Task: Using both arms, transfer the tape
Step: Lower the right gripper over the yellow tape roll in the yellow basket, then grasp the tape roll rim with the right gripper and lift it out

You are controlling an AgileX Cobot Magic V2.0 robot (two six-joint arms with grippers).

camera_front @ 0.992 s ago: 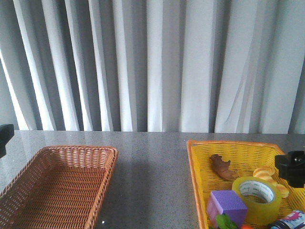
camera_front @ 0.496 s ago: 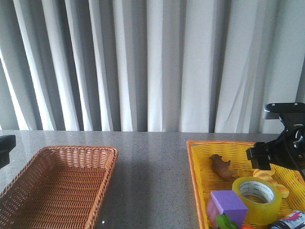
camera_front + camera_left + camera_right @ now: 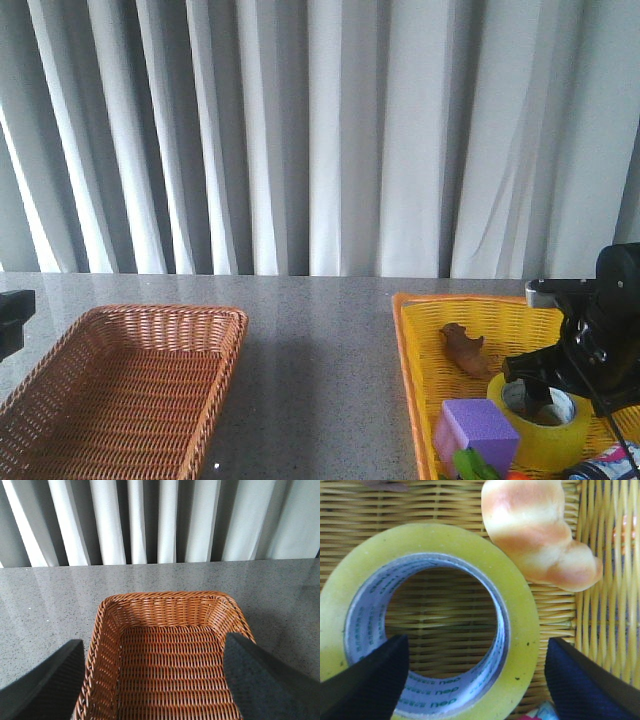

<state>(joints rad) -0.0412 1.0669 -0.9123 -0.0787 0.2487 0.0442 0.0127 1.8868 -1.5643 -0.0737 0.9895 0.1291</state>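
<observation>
front view: right pincer [image 3: 548, 398] poised over tape [image 3: 540, 420] lying flat in yellow basket [image 3: 415, 330]. left wrist view: left pincer [image 3: 152, 680] spread wide above brown basket [image 3: 165, 630]. right wrist view: fingers [image 3: 367, 677] apart, straddling roll's right wall; best lowered centred, clear of croissant [image 3: 535, 535].
</observation>
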